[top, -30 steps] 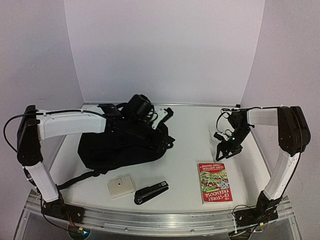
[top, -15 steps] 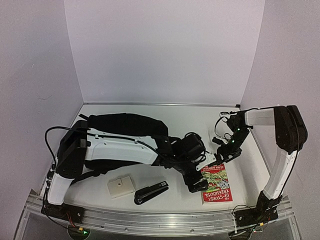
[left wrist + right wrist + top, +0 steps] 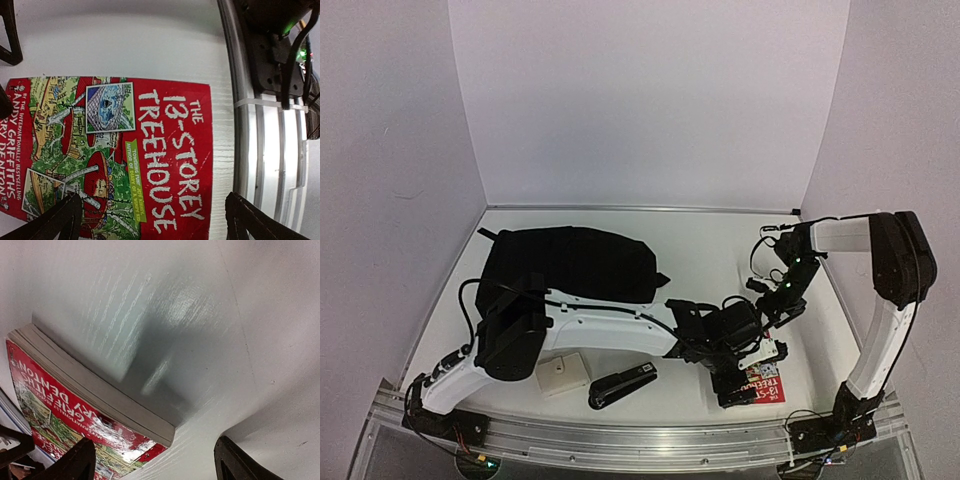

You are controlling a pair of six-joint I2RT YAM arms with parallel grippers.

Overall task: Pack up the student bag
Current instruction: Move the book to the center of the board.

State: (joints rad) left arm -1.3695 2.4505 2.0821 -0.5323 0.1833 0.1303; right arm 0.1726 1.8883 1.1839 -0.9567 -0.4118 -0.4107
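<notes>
Bag: large black fabric backpack (image 3: 565, 262) lay left of centre, top view.
Left gripper (image 3: 152, 220): spread wide over red paperback book (image 3: 130, 150), lower right; empty.
Right gripper (image 3: 155, 457): jaws apart, empty, beside book.

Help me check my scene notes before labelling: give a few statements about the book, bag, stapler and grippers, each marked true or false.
1. The book lies flat on the table, red cover up. True.
2. The left gripper is shut on the book. False: its jaws stand wide open over the cover, gripping nothing.
3. The stapler sits inside the student bag. False: it lies on the table near the front edge.
4. The student bag lies at the far left, apart from the book. True.
5. The right gripper is open near the book's edge. True.
</notes>
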